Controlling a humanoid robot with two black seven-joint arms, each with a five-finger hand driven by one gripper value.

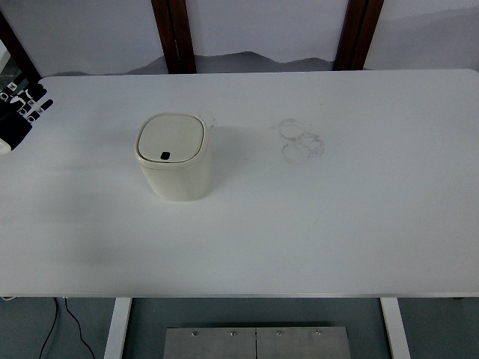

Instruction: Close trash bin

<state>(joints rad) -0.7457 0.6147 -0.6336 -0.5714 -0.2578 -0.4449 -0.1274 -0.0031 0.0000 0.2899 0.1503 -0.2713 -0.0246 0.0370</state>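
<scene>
**Left hand at the table's edge, bin lid down**

Left hand (19,112) sits at the far left edge of the white table (337,224), only partly in view, its black fingers extended and holding nothing, well apart from the trash bin (172,158). The cream bin stands upright left of centre, its lid (171,139) lying flat and flush on the rim. By that, the closing looks done, with nothing left but clearing the arm. No brand, label or readable writing shows; faint ring marks (301,139) stain the tabletop.
</scene>
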